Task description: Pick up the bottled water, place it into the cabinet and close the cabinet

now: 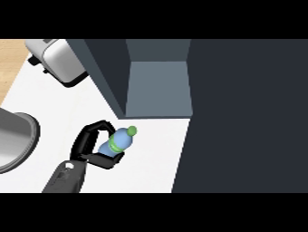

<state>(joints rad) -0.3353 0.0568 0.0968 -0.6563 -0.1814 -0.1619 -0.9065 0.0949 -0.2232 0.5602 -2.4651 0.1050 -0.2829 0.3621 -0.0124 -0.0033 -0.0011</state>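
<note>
The left hand [89,144] curls its fingers round the bottled water [118,141], holding it tilted over the white tabletop [150,154], green cap toward the cabinet [158,86]. The cabinet stands open just beyond, and its visible shelf holds nothing. A toaster [60,61] sits farther left.

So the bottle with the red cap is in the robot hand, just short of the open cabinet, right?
Not quite: the head view shows a green cap. The bottle is in the robot hand, just short of the open cabinet.
</note>
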